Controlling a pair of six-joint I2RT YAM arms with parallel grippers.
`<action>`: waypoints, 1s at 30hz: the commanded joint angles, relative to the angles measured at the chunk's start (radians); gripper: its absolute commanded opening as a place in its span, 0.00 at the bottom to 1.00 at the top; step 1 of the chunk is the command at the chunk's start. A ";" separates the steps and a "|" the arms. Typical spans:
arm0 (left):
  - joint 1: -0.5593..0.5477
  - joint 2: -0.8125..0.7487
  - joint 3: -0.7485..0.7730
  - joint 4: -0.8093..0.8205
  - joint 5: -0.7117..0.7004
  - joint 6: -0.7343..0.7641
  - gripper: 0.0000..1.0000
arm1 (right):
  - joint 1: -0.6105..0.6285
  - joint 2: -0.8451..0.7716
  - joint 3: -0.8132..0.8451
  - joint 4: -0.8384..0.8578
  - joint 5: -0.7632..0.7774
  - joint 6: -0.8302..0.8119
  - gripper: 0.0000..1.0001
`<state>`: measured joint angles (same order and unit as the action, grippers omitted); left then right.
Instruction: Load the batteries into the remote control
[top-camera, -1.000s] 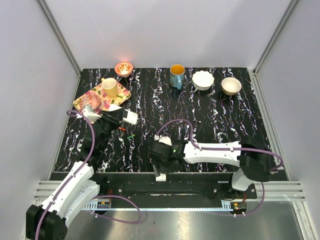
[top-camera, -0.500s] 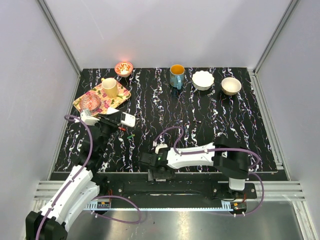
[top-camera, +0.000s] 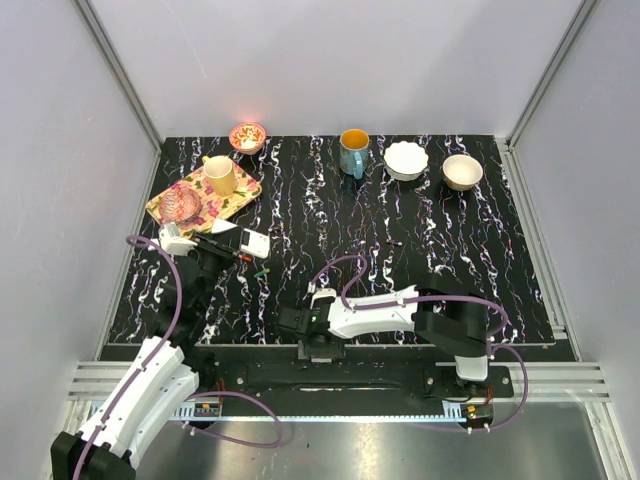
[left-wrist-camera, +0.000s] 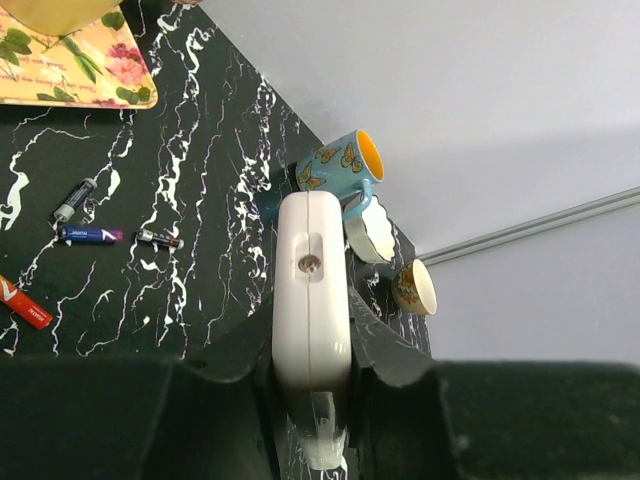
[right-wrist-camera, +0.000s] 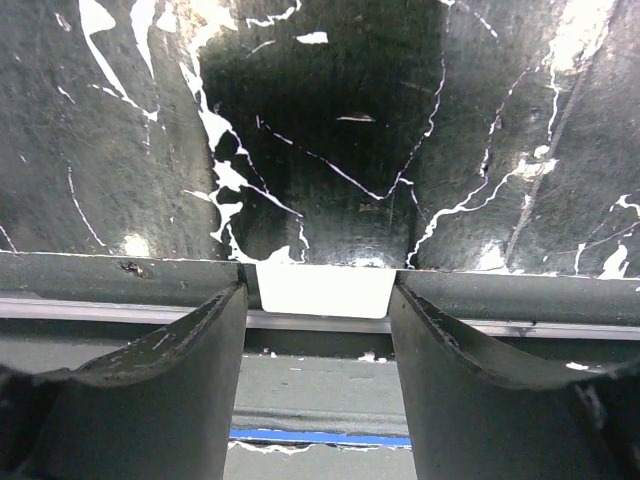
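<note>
Your table (top-camera: 440, 250) shows a glossy black stone look with white veins. The remote control (left-wrist-camera: 310, 300) is smooth white plastic with a soft sheen and one small metal screw (left-wrist-camera: 307, 264). The mug (left-wrist-camera: 335, 170) looks like glazed ceramic. The right pincer (right-wrist-camera: 320, 288) has dark, matt, scuffed fingers (right-wrist-camera: 150, 380); the white piece (right-wrist-camera: 322, 296) held between them looks smooth.

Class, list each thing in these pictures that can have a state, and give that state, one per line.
remote: gripped
left end effector: shut on the remote
right end effector: shut on a white piece
batteries: lying loose on the table, not loaded
blue mug: upright
</note>
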<state>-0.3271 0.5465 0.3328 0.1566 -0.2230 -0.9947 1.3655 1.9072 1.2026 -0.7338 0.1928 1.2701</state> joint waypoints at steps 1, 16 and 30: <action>0.003 -0.014 0.002 0.037 -0.016 -0.004 0.00 | 0.003 0.003 -0.017 0.028 0.022 0.037 0.61; 0.003 0.003 0.009 0.057 -0.009 -0.013 0.00 | 0.018 -0.132 0.023 -0.079 0.088 0.011 0.29; 0.003 0.015 0.012 0.069 0.016 -0.021 0.00 | -0.035 -0.437 0.000 -0.257 0.218 -0.014 0.29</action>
<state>-0.3271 0.5667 0.3328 0.1589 -0.2214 -1.0035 1.4113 1.5745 1.2217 -0.9131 0.2951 1.2724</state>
